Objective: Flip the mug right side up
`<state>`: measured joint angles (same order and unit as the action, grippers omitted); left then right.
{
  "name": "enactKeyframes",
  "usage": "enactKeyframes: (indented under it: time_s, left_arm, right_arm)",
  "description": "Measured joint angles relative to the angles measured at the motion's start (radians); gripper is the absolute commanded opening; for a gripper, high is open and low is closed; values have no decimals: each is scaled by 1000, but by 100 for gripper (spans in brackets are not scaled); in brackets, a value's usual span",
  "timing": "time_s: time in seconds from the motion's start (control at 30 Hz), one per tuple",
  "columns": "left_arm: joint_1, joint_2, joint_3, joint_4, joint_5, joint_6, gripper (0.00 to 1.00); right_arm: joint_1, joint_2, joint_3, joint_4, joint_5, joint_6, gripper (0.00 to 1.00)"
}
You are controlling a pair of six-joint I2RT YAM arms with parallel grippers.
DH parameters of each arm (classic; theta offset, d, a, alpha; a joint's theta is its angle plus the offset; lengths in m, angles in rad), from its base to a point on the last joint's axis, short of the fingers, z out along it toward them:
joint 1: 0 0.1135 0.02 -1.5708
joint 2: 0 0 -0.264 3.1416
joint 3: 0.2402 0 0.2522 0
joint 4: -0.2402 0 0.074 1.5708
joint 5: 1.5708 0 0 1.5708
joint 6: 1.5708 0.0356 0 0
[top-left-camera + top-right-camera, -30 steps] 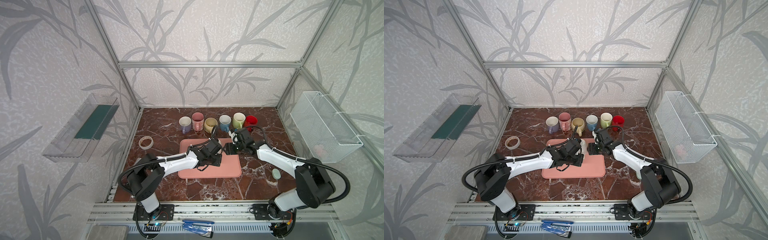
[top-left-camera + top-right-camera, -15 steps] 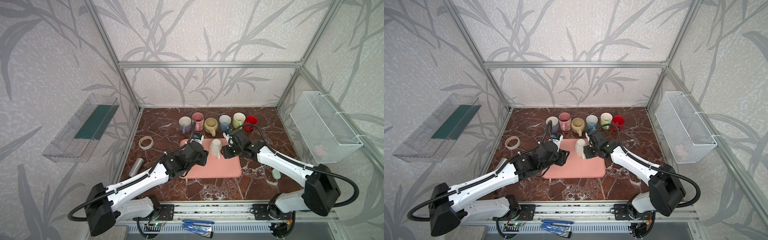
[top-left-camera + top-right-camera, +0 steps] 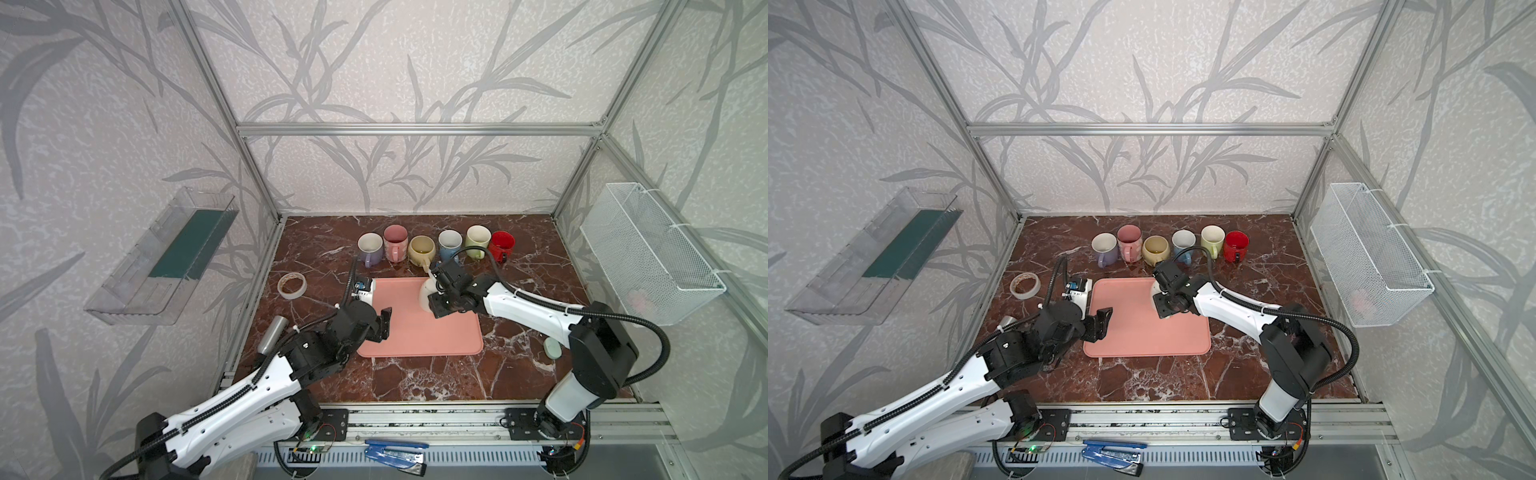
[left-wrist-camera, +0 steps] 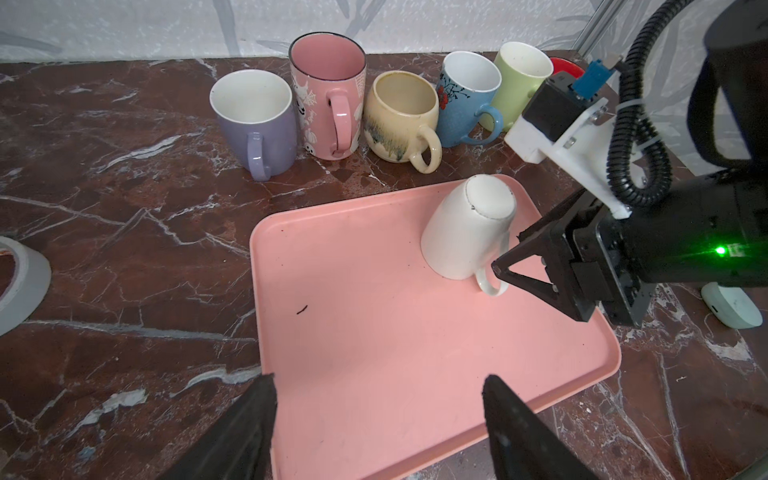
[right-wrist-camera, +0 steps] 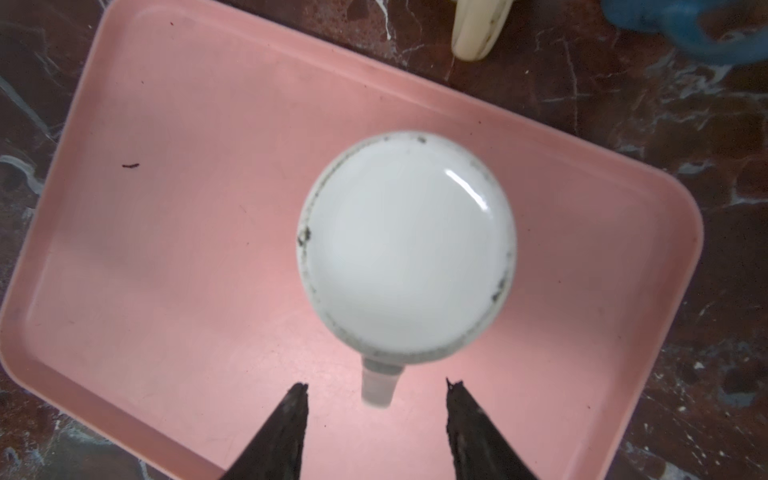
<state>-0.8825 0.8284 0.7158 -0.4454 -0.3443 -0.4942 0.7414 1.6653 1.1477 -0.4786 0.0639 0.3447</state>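
A white mug [image 4: 469,226] stands upside down, base up, on the pink tray [image 4: 374,332], toward its far right part; it also shows in a top view [image 3: 427,291] and the right wrist view [image 5: 407,245]. My right gripper [image 5: 376,382] hovers open just above it, its fingers either side of the mug's handle [image 5: 377,390] without touching. In both top views this gripper [image 3: 438,307] [image 3: 1163,307] covers much of the mug. My left gripper [image 4: 379,378] is open and empty over the tray's near left edge [image 3: 380,328] [image 3: 1100,326].
Several upright mugs line the back: purple [image 3: 370,249], pink [image 3: 395,243], yellow [image 3: 422,251], blue [image 3: 449,245], green [image 3: 477,243], red [image 3: 502,246]. A tape roll [image 3: 292,285] and a metal cylinder [image 3: 272,332] lie left; a pale green object [image 3: 552,348] lies right.
My left gripper has opened, let go of the mug and pulled back to the near left. The right gripper has moved in over the mug's handle, its jaws narrowing a little.
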Motion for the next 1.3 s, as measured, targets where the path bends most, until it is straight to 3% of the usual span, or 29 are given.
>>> enactKeyframes:
  time_s: [0.17, 0.4, 0.83, 1.1, 1.3]
  left_arm:
    - [0, -50, -72, 8, 1, -27, 78]
    - [0, -70, -153, 12, 16, -68, 78]
    - [1, -95, -169, 39, 24, -85, 77]
    - [1, -92, -169, 42, 24, -86, 77]
    - [1, -92, -171, 43, 24, -98, 77]
  right_arm:
    - [2, 75, 58, -28, 15, 5, 48]
    - [2, 164, 130, -81, 47, 5, 34]
    - [2, 189, 166, -135, 105, -4, 21]
    - [3, 197, 170, -142, 122, -24, 1]
    - [3, 197, 171, -145, 127, -40, 0]
